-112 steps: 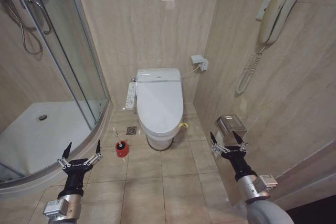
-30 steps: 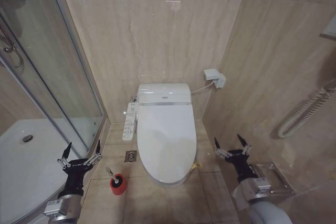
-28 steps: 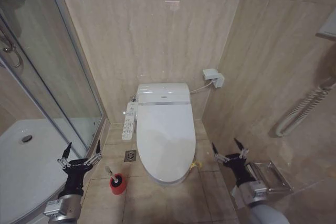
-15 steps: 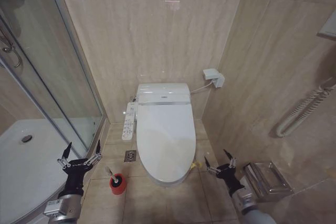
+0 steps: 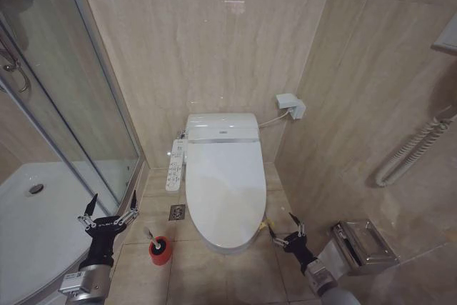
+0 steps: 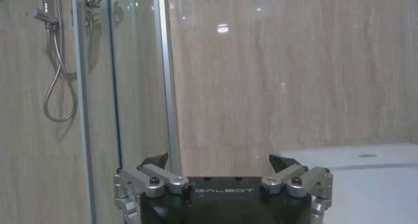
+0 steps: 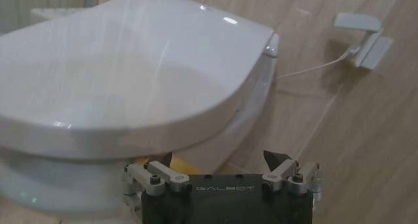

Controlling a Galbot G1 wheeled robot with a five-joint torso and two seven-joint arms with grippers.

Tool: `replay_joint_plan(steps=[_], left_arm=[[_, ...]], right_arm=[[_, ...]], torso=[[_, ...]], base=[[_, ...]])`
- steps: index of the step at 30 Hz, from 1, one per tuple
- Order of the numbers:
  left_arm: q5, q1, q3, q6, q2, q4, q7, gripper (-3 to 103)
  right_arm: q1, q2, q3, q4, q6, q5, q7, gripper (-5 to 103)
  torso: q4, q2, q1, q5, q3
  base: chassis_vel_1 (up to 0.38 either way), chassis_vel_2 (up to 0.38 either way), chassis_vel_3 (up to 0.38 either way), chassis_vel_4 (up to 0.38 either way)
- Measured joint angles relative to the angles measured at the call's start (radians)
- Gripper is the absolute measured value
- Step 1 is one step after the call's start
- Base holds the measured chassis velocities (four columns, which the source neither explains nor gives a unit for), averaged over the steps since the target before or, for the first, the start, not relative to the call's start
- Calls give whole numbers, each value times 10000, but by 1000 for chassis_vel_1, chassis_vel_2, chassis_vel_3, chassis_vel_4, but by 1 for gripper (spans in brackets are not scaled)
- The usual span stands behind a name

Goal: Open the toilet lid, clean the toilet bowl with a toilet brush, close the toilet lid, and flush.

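The white toilet lid point(image 5: 225, 183) lies shut over the toilet bowl, which is hidden beneath it; the lid's glossy surface point(image 7: 124, 82) also spreads across the right wrist view. My right gripper point(image 5: 285, 231) is open, low beside the lid's front right edge, apart from it. The toilet brush point(image 5: 158, 243), a thin white handle in a small red holder, stands on the floor left of the toilet. My left gripper point(image 5: 109, 208) is open above the floor, just left of the brush and near the shower edge.
A glass shower enclosure point(image 5: 78, 126) with a white tray point(image 5: 28, 226) fills the left. A white control panel point(image 5: 174, 164) juts from the toilet's left side. A metal paper holder point(image 5: 364, 244) and a coiled telephone cord point(image 5: 414, 155) sit on the right wall.
The camera drew closer to the toilet over the sequence. In the last second my right gripper dropped and swung left toward the lid's front edge. The left arm stayed still.
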Motion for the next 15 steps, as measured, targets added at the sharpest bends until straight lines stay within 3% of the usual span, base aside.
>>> replay_joint_plan(steps=[15], left_arm=[[0,0,0,0,0,0,0,100]], right_arm=[[1106,60,-840,-1664,275,-116,19,91]], torso=[[1,0,0,1,0]], base=[[0,0,0,0]])
